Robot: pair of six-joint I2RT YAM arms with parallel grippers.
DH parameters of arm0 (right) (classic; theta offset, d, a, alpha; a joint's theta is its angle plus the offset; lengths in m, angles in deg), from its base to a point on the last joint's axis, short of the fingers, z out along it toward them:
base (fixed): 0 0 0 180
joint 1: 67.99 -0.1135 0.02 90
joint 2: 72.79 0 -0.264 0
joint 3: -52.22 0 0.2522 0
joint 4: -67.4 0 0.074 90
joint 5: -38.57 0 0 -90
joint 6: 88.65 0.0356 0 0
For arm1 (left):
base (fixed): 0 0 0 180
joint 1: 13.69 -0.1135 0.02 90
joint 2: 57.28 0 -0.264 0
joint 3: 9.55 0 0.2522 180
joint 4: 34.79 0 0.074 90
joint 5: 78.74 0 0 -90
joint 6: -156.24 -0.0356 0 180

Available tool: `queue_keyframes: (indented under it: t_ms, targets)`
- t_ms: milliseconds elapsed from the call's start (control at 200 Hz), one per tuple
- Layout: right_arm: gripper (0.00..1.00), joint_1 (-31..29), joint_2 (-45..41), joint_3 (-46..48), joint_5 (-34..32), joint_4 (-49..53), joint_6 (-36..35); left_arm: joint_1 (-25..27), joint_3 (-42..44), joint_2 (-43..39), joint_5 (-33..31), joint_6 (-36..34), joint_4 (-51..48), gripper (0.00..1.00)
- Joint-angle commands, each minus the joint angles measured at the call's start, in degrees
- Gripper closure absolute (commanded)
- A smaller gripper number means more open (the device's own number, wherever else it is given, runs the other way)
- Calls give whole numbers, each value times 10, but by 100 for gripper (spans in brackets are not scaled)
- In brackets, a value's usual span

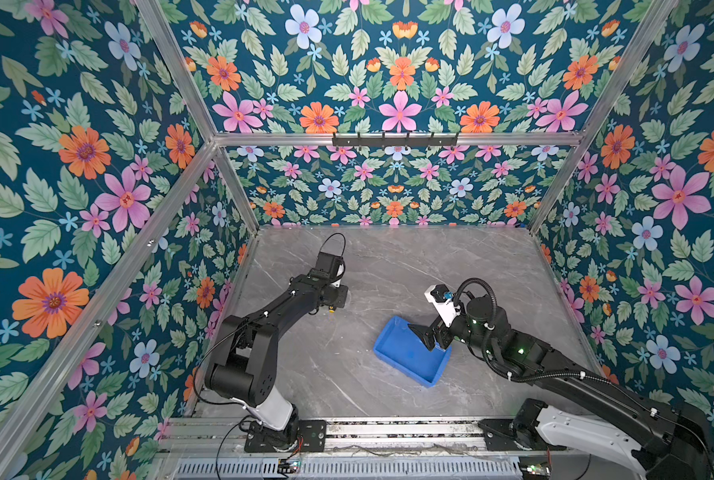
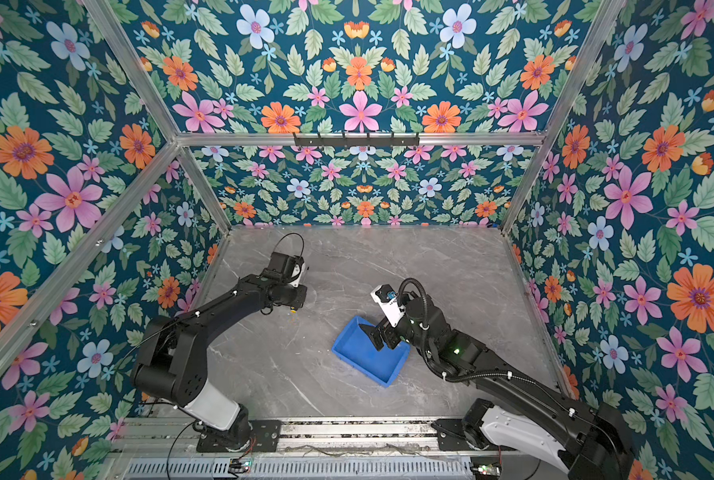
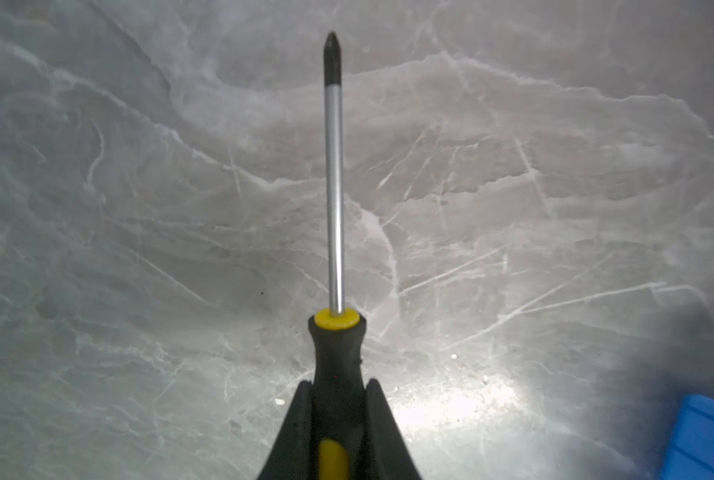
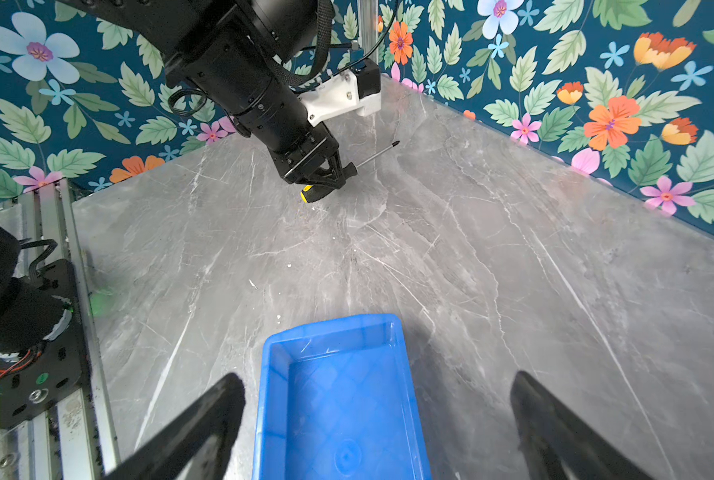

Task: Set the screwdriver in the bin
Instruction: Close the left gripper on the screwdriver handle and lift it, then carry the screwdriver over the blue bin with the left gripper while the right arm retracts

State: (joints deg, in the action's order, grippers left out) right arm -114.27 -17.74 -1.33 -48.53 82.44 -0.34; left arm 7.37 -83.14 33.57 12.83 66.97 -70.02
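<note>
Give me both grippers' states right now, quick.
Left gripper: closed on the screwdriver.
Right gripper: open, holding nothing.

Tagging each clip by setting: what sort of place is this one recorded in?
Probably a purpose-built robot test cell, not a home or workshop: floral-printed wall panels in an aluminium frame enclose a marble-look tabletop, and a left arm and right arm are bolted to a slotted rail along its front edge.

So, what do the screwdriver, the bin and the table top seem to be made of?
The screwdriver: bright, reflective shaft, likely polished metal, with a dark matte tip; handle seems black rubbery plastic with yellow inserts. The bin: likely moulded plastic, glossy blue, scuffed, rounded corners. The table top: grey with white marble-like veins, slight sheen; stone or printed laminate, I cannot tell.
</note>
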Motion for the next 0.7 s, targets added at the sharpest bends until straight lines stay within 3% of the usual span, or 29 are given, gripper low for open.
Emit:
queue_keyframes:
  t_ms: [0, 480, 695]
  targets:
    - [1, -1, -17, 2, -7, 13, -1, 11, 5, -19, 39, -85, 46, 100]
    - [1, 0, -150, 13, -8, 167, -12, 95, 15, -66, 119, -360, 58, 100]
    - [1, 0, -217, 10, 8, 260, -14, 125, 8, -76, 142, -430, 49, 100]
